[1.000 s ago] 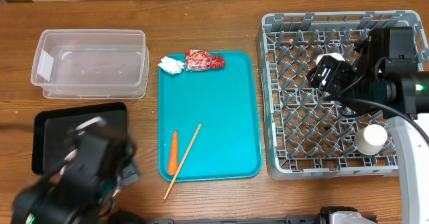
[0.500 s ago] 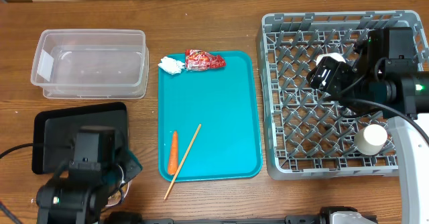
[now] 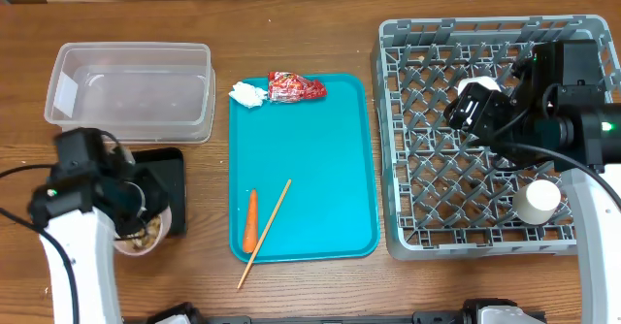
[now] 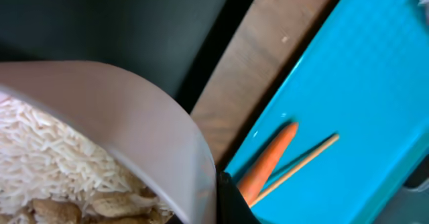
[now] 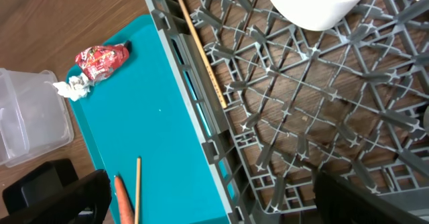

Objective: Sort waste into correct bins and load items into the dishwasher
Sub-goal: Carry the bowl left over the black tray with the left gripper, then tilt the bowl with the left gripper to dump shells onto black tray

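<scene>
From overhead, my left gripper [image 3: 136, 215] is clamped on the rim of a bowl [image 3: 144, 237] holding food scraps [image 3: 147, 229]. The bowl sits at the near right corner of the black tray [image 3: 167, 174], overlapping its edge. The clear tub [image 3: 131, 89] lies beyond the tray. On the teal tray [image 3: 320, 159], a napkin [image 3: 247, 94] and a red wrapper [image 3: 296, 86] lie at the far edge. A carrot [image 3: 250, 219] and a chopstick [image 3: 265, 232] lie near the front. My right gripper [image 3: 473, 106] hangs over the dish rack [image 3: 417, 232], well apart from the cup [image 3: 537, 200] standing in it.

In my left wrist view, one finger [image 4: 231, 200] presses the bowl's [image 4: 134, 117] rim. Rice [image 4: 53, 163] and beige scraps [image 4: 100, 205] fill the bowl. The black tray [image 4: 134, 23] is behind, and the carrot [image 4: 268, 160] is just beside the rim.

In my right wrist view, my fingers [image 5: 375, 197] sit spread wide with nothing between them. A second chopstick [image 5: 198, 53] lies in the rack [image 5: 301, 117].
</scene>
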Controlling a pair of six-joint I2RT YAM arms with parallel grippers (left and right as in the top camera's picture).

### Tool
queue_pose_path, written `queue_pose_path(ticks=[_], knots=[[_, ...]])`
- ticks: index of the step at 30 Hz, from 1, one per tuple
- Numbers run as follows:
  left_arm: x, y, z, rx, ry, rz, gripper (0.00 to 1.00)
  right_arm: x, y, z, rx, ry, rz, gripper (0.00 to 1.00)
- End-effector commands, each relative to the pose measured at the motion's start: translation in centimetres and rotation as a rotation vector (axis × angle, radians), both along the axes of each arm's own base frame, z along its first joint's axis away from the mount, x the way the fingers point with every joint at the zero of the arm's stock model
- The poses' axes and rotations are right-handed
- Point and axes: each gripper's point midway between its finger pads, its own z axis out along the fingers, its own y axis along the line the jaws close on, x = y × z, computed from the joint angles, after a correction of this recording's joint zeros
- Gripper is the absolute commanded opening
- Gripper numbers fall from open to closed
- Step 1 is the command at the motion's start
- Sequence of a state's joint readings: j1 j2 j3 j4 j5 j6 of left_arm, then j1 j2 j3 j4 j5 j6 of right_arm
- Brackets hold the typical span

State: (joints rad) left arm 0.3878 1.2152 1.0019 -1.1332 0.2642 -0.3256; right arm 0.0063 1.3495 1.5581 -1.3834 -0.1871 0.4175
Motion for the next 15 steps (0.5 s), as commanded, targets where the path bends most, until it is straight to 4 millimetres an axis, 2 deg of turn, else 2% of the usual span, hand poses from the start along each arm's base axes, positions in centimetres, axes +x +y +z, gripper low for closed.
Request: queue_pose_path(ticks=[1,6,15], knots=[[2.1,-0.8,0.3,-0.161,-0.150,-0.159,0.04,0.0,0.0,0.6,0.004,-0.016,0.004,1.00],[4.5,0.6,1.0,-0.282,-0.343,-0.201,0.04,-0.2,0.0,0.4,0.004,-0.004,0.004,1.00],[7.2,2.5,2.1,-0.480,-0.689,-0.269,0.04,-0.2,-0.4,0.4,-0.015,-0.006,-0.005,1.00]])
